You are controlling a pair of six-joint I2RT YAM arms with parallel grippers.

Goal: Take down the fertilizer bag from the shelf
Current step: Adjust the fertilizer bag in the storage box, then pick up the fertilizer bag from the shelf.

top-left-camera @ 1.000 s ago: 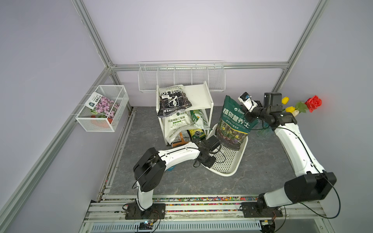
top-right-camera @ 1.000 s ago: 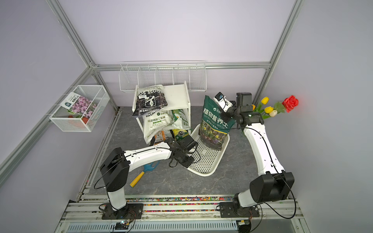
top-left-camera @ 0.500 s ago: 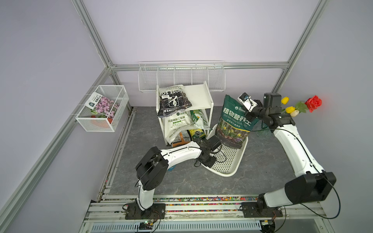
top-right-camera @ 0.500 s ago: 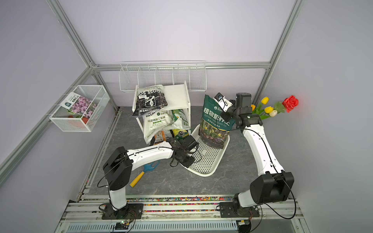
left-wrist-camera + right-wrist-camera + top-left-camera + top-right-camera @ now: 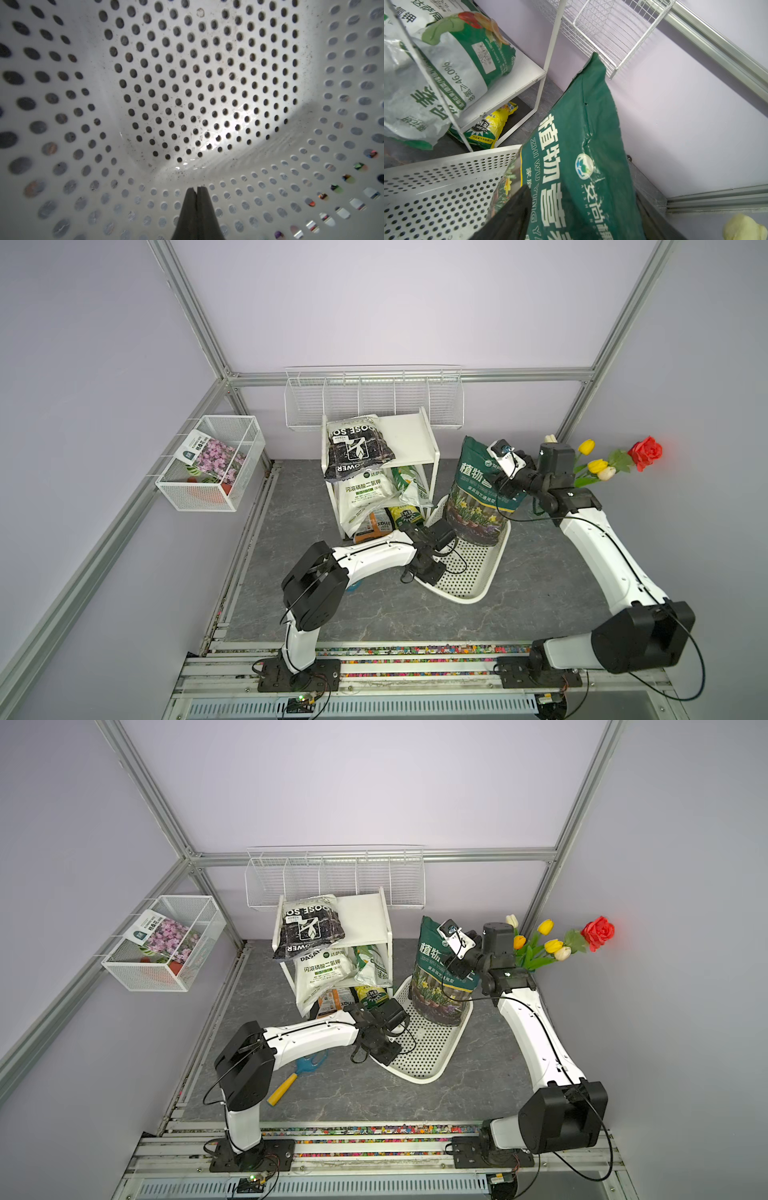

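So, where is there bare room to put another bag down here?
Free: the white three-tier shelf, top board beside the black soil bag; the white perforated basket, in front of the green bag; the grey floor beside the right arm. Crowded: both lower tiers.

Green fertilizer bag (image 5: 478,497) upright in perforated basket (image 5: 471,574), beside white three-tier shelf (image 5: 409,439).

"ZHI WU YING" on green bag (image 5: 583,133)
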